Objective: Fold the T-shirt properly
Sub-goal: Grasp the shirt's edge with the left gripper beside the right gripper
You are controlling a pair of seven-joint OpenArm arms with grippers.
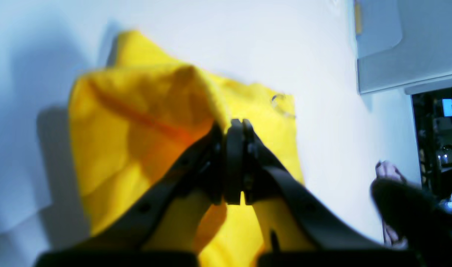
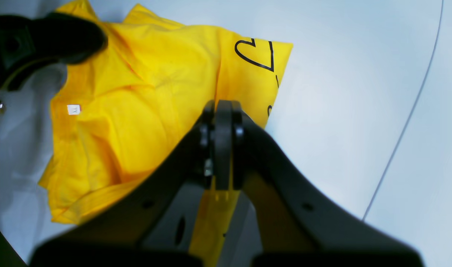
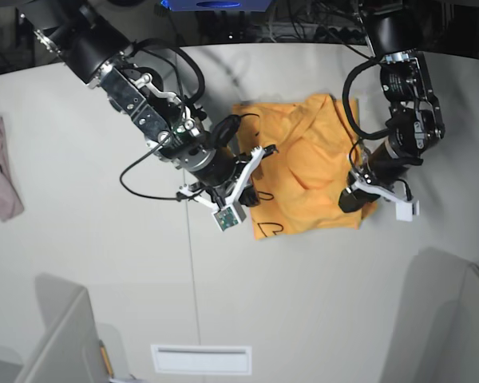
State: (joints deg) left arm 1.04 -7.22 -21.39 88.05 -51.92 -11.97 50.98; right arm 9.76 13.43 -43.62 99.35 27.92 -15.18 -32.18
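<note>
The T-shirt [image 3: 307, 171] lies near the middle of the white table [image 3: 104, 263], between the two arms, as a rumpled, partly folded block of orange-yellow cloth. Some black line print [image 2: 256, 55], with a heart shape, shows on its near side in the base view and at one corner in the right wrist view, where the rest of the print is cut off by the fold. A small white label [image 2: 73, 109] is also visible there, but its writing is too small to read. The left gripper [image 1: 236, 128] stands at the edge of the shirt on the right side of the base view; its jaws are pressed together and a raised fold of the yellow cloth runs into them, so it is pinching the shirt, although this wrist view is blurred and the exact place of the grip is hard to make out. The right gripper [image 2: 222, 107] is at the opposite edge with its jaws also pressed together, and a strip of yellow cloth hangs between the fingers below the tips. In the base view the black fingertips of both grippers can be seen against the shirt. A small pinkish cloth [image 3: 0, 167] lies well apart at the table's left edge, partly cut off.
</note>
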